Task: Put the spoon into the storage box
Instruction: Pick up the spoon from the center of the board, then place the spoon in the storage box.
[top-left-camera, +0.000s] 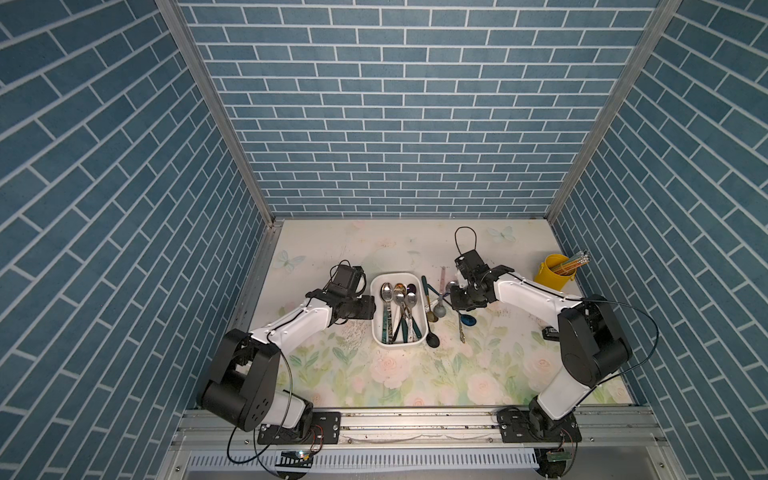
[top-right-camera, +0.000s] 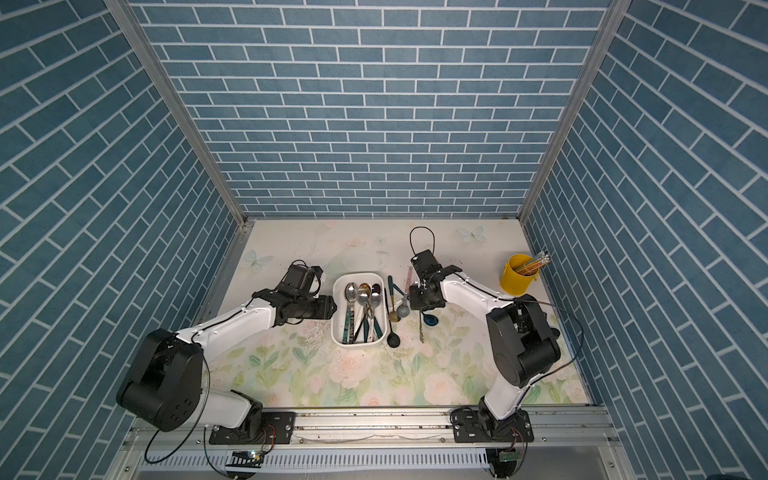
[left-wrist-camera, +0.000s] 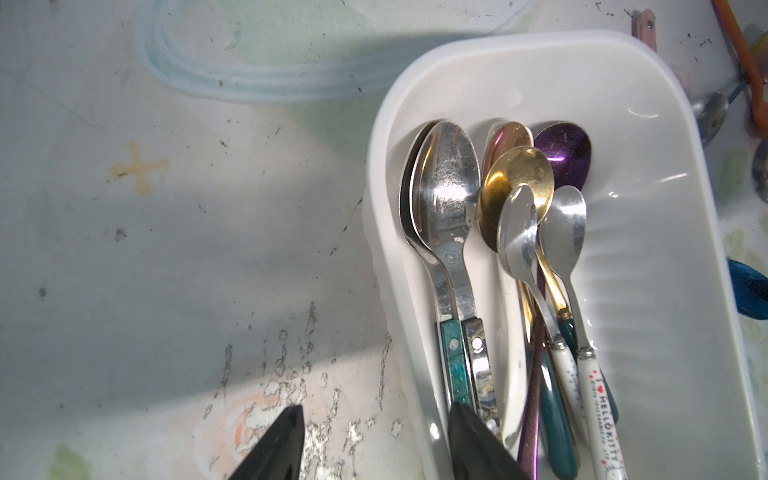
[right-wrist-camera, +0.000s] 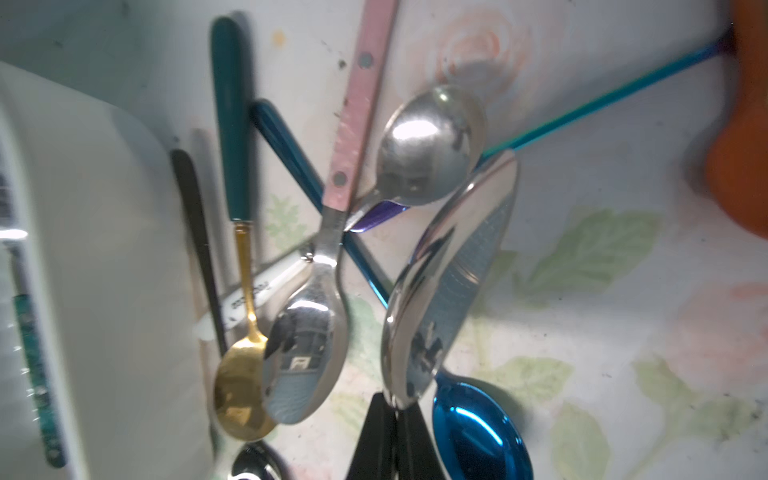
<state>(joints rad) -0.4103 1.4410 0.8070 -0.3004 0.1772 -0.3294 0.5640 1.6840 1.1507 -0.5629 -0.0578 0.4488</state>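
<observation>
The white storage box sits mid-table and holds several spoons. My right gripper is shut on the neck of a shiny silver spoon, which stands out beyond the fingers above the loose spoons right of the box. In both top views that spoon's handle sticks out in front of the right gripper. My left gripper is open and empty. It straddles the box's left wall, one finger over the table and one over the handles inside.
Loose spoons lie right of the box: a pink-handled one, a gold-bowled one, a round silver one, a blue one and a black one. A yellow cup of pencils stands at the back right.
</observation>
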